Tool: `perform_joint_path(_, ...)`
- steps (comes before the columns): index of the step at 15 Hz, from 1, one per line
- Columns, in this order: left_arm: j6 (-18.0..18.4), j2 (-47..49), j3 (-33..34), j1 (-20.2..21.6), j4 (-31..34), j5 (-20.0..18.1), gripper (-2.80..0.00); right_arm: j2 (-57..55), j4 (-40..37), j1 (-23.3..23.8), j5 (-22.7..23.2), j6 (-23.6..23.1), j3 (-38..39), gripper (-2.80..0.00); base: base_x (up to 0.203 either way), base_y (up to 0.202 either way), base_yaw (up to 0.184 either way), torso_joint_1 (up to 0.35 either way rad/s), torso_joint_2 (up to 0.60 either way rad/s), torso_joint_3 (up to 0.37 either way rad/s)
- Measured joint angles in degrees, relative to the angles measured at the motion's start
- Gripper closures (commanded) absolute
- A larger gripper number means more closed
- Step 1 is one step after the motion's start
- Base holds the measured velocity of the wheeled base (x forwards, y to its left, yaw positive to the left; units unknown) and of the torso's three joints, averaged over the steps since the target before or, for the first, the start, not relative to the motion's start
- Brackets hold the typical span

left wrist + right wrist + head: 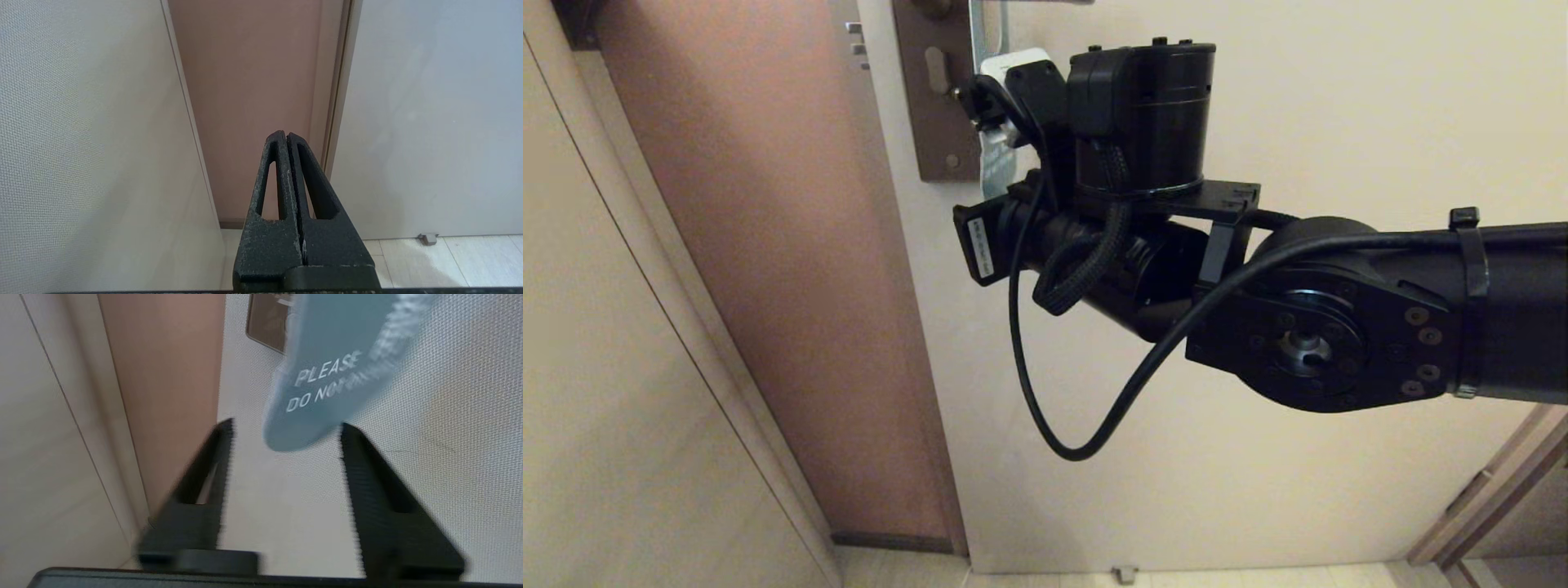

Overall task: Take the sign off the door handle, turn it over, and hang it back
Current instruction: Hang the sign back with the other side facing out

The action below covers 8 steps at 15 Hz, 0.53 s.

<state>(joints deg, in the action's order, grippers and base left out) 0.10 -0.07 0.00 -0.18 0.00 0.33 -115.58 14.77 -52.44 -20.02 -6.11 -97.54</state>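
Observation:
The sign point(339, 355) hangs against the pale door with its teal face showing "PLEASE DO NO…". Its rounded lower end sits level with my right gripper's point(286, 426) fingertips, between them, and touches neither. That gripper is open and empty. In the head view the sign point(998, 171) is a thin teal strip beside the brown backplate point(935, 90), partly hidden by my right wrist point(1135, 114). The backplate also shows in the right wrist view point(265, 326). The door handle's lever is out of view above. My left gripper point(286, 134) is shut and empty, parked low facing the door edge.
Silver latch bolts point(855, 45) stick out of the brown door edge point(792, 245). A pale wall panel point(621, 327) runs along the left. A small door stop point(1125, 574) sits on the pale floor and also shows in the left wrist view point(427, 239).

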Motion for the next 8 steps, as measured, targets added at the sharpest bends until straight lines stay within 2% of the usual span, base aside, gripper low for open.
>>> perform_joint_path(4, 0.0, 0.0, 0.0, 0.0, 0.0, 0.0, 0.0, 0.7, -0.5, -0.3, 0.3, 0.0, 0.3, -2.8, 0.0, 0.0, 0.0, 0.0, 0.0, 0.0)
perform_joint_path(8, 0.0, 0.0, 0.0, 0.0, 0.0, 0.0, 0.0, 4.6, -3.6, -0.6, 2.6, 0.1, 3.2, -2.8, 0.0, 0.0, 0.0, 0.0, 0.0, 0.0)
